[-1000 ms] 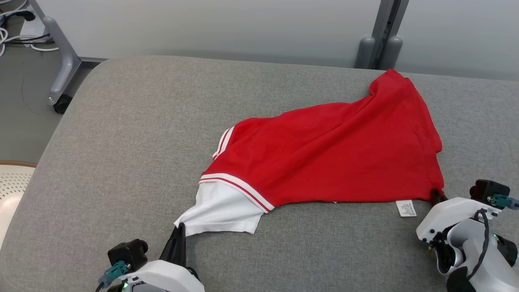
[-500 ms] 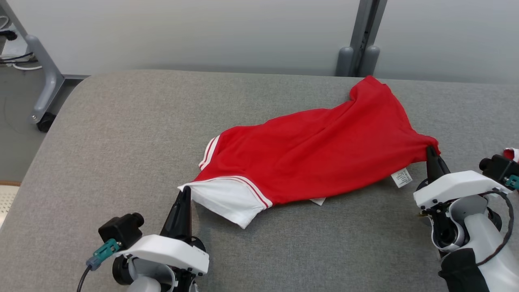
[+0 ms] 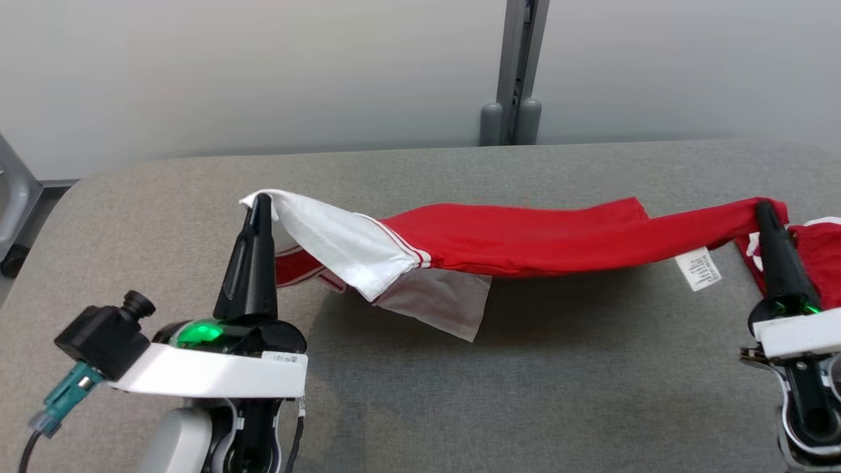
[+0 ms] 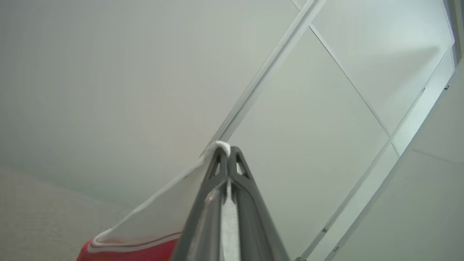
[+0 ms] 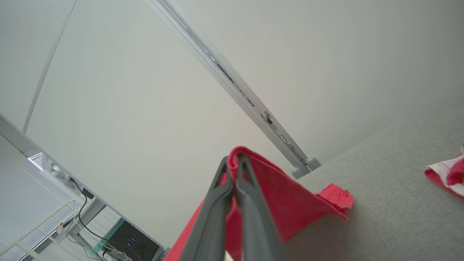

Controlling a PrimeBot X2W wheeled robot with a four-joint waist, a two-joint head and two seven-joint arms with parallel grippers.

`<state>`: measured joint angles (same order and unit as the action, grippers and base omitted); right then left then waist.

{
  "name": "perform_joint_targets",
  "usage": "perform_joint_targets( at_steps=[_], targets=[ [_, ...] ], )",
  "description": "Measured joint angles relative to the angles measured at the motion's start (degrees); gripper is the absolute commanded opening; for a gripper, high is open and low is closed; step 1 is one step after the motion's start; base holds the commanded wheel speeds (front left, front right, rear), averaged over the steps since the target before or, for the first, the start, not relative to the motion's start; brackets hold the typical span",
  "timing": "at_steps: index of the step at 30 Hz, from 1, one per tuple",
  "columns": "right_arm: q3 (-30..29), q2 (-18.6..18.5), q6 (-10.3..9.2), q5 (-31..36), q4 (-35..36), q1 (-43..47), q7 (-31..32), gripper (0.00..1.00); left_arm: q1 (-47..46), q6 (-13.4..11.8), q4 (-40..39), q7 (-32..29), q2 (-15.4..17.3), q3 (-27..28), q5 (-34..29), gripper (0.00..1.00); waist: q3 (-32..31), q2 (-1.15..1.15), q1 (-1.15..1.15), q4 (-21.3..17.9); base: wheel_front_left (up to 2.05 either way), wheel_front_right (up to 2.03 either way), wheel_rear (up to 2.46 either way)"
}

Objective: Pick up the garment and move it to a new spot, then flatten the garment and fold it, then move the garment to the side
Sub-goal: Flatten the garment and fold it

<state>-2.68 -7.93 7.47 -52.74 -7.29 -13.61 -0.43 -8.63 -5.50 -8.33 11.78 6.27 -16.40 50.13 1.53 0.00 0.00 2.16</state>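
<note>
The garment (image 3: 525, 240), red with white striped trim and a white part, hangs stretched in a band above the grey padded table (image 3: 558, 381). My left gripper (image 3: 257, 202) is shut on its white corner, fingers pointing up. At the right, my right gripper (image 3: 762, 210) is shut on its red corner. A white care label (image 3: 698, 269) dangles near the right end. In the left wrist view the left gripper (image 4: 227, 151) pinches white cloth (image 4: 163, 214). The right wrist view shows the right gripper (image 5: 235, 160) pinching red cloth (image 5: 286, 203).
Another red and white cloth (image 3: 818, 246) lies at the table's right edge, also seen as a red and white cloth (image 5: 447, 174) in the right wrist view. A grey post (image 3: 512, 72) stands behind the table against the pale wall. A frame leg (image 3: 13, 197) is at the left.
The right gripper closed on the red corner. Both grippers then rose, lifting the garment from a flat heap into a stretched hanging band. The head camera tilted up.
</note>
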Motion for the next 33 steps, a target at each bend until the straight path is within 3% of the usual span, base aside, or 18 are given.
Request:
perform_joint_targets(
  at_steps=[8, 11, 15, 19, 26, 33],
  targets=[
    [-5.38, 1.59, 0.0, -2.89, 21.39, 7.53, 4.59, 0.0, -0.25, -2.83, -16.97, -3.93, 2.48, 0.63, -0.56, 0.0, -0.39, 0.0, 0.0, -3.08, 0.0, 0.0, 0.0],
    [-7.45, 2.41, 0.0, -2.83, 26.47, 8.7, 6.91, 0.0, -1.87, -3.89, -20.69, -6.78, 3.55, 0.45, -0.62, 0.0, 0.63, 0.0, 0.0, -3.49, 0.0, 0.0, 0.0],
    [-8.96, 3.23, 0.0, -0.44, 27.64, 7.94, 10.12, 0.0, -5.96, -4.92, -19.14, -9.12, 5.6, 1.37, -1.75, 0.0, 2.81, 0.0, 0.0, -3.72, 0.0, 0.0, 0.0],
    [-7.97, 3.68, -0.02, 2.34, 24.36, 1.81, 13.33, 0.0, -13.0, -3.86, -12.49, -11.68, 6.92, 0.98, -2.31, 0.0, 6.16, 0.0, 0.0, -3.79, 0.0, 0.0, 0.0],
    [-6.09, 4.05, -0.04, 8.43, 9.62, -26.02, 16.67, 0.0, -42.24, -1.04, 7.95, -16.92, 9.87, 1.4, -6.03, 0.0, 15.93, 0.0, 0.0, -3.98, 0.0, 0.0, 0.0],
    [-5.31, 5.12, -0.04, 15.52, -14.37, -58.61, 4.55, 0.0, -72.67, 1.4, 28.56, -13.8, 12.19, 2.77, -12.11, 0.0, 24.47, 0.0, 0.0, -6.34, 0.0, 0.0, 0.0]
  ],
)
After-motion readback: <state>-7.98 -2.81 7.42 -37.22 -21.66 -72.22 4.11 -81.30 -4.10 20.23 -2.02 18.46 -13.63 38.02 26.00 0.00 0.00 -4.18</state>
